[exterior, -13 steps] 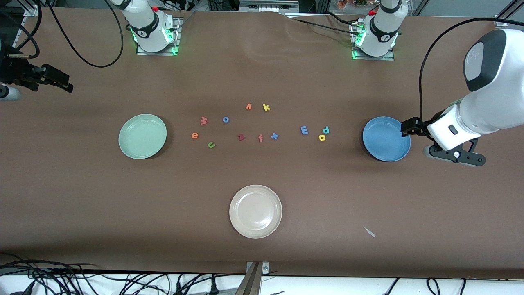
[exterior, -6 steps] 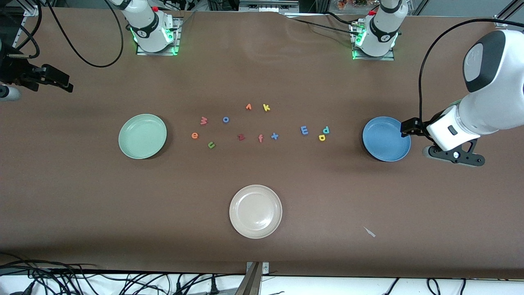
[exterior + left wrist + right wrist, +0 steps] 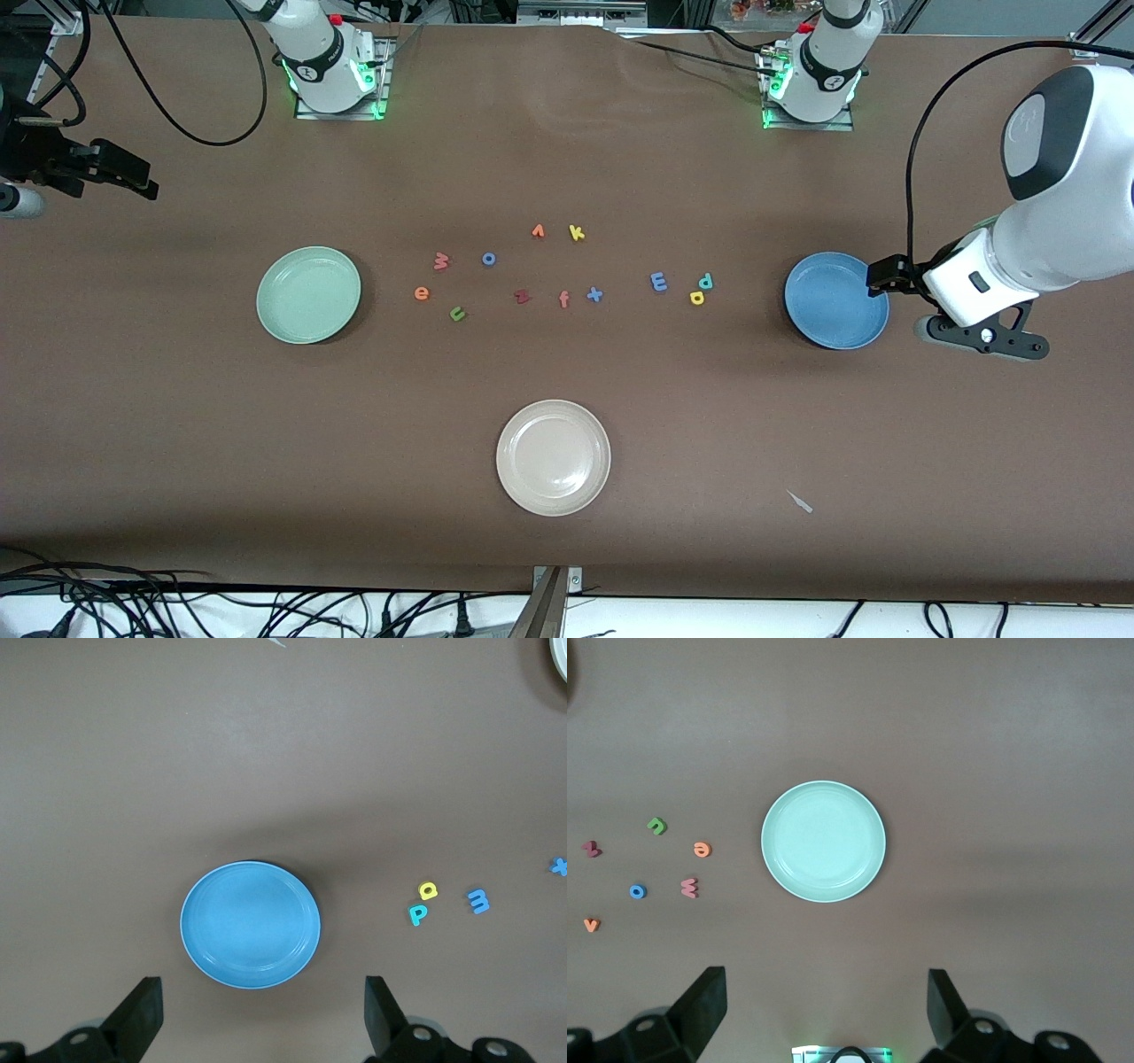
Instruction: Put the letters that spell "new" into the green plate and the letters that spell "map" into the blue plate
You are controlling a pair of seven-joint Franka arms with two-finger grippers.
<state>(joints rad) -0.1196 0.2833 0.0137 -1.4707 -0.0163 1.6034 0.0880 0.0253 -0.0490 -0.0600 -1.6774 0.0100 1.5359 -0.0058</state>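
The pale green plate point(image 3: 308, 294) lies toward the right arm's end of the table, the blue plate point(image 3: 835, 300) toward the left arm's end. Beside the green plate lie the red-pink "w" point(image 3: 441, 260), orange "e" point(image 3: 422, 293) and green "n" point(image 3: 457, 313). Beside the blue plate lie the blue "m" point(image 3: 658, 282), teal "p" point(image 3: 705, 281) and yellow "a" point(image 3: 696, 298). My left gripper point(image 3: 263, 1010) hangs open and empty high beside the blue plate point(image 3: 251, 924). My right gripper point(image 3: 824, 1010) hangs open and empty, high beside the green plate point(image 3: 823, 842).
A cream-white plate point(image 3: 553, 457) sits nearer the front camera, mid-table. Other letters lie between the two groups: blue "o" point(image 3: 488, 259), dark red "z" point(image 3: 522, 297), orange "f" point(image 3: 563, 299), blue "x" point(image 3: 594, 294), an orange letter point(image 3: 538, 231) and yellow "k" point(image 3: 577, 232).
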